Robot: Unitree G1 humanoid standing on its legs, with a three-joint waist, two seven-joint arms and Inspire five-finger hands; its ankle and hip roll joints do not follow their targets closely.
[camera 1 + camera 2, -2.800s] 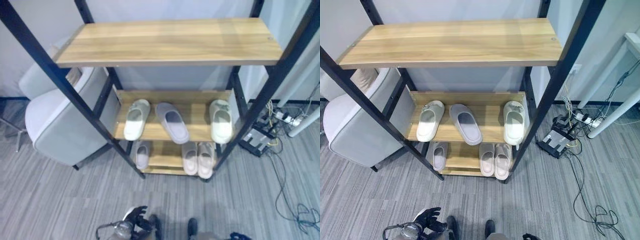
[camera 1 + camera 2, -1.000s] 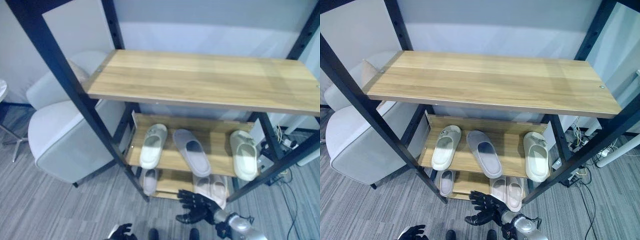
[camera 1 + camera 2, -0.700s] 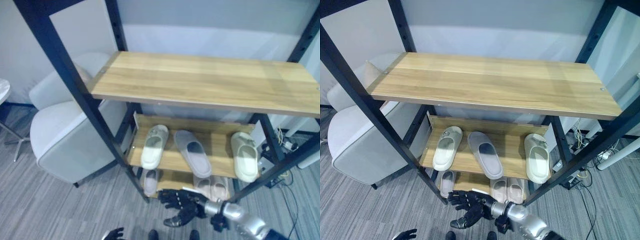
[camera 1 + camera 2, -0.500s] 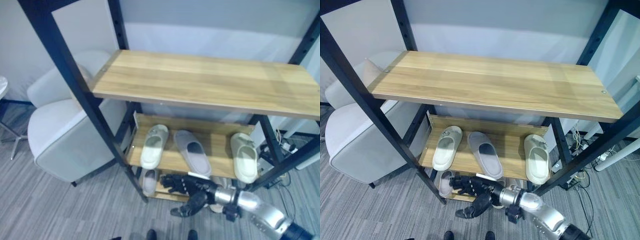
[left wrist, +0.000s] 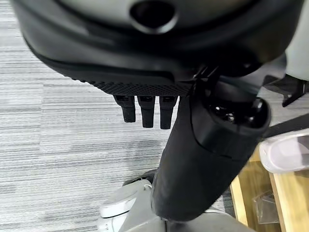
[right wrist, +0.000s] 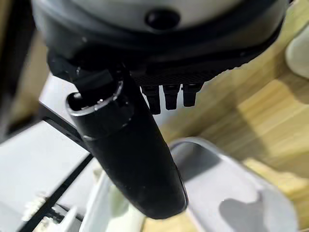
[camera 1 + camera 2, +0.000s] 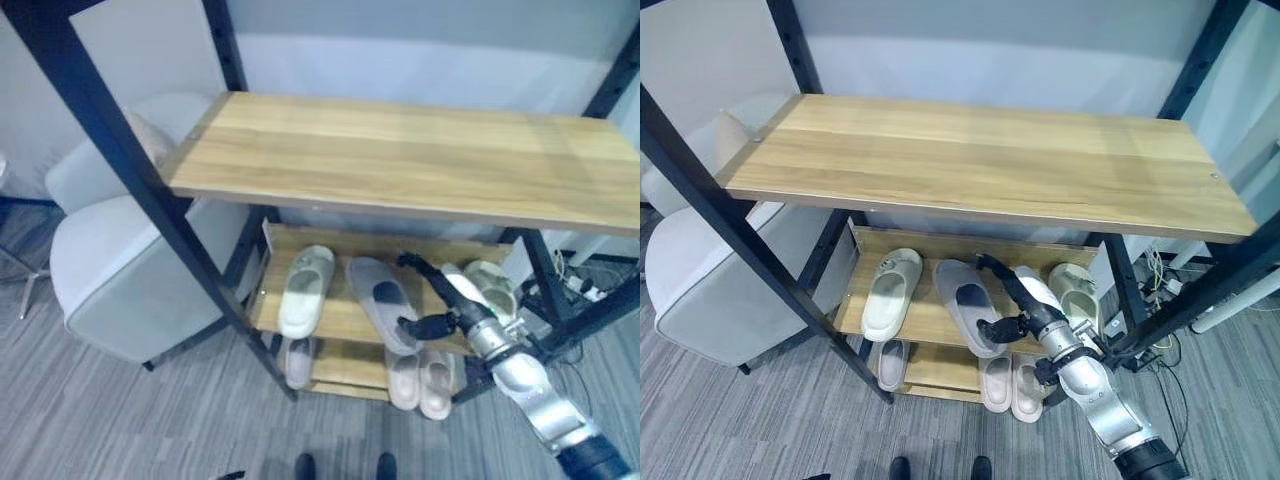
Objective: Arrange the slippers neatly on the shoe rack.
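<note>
The shoe rack's middle shelf point(image 7: 340, 318) holds three slippers. A cream one point(image 7: 305, 290) lies at the left, a grey one point(image 7: 383, 303) lies slanted in the middle, and another cream one point(image 7: 492, 283) lies at the right. My right hand point(image 7: 452, 295) reaches over this shelf between the grey slipper and the right cream one. It is open, fingers straight, thumb by the grey slipper's point(image 6: 231, 193) edge, and holds nothing. On the bottom shelf lie a single grey slipper point(image 7: 298, 362) and a pale pair point(image 7: 420, 380). My left hand point(image 5: 193, 159) hangs open above the carpet.
The wide wooden top shelf point(image 7: 400, 150) overhangs the middle one. Black slanted uprights point(image 7: 150, 190) frame the rack's front. A grey armchair point(image 7: 120, 260) stands close to the rack's left side. Cables and a power strip point(image 7: 580, 290) lie on the floor at the right.
My right hand has risen from in front of the bottom shelf to the middle shelf, next to the grey slipper. The slippers have stayed in place; the camera has shifted.
</note>
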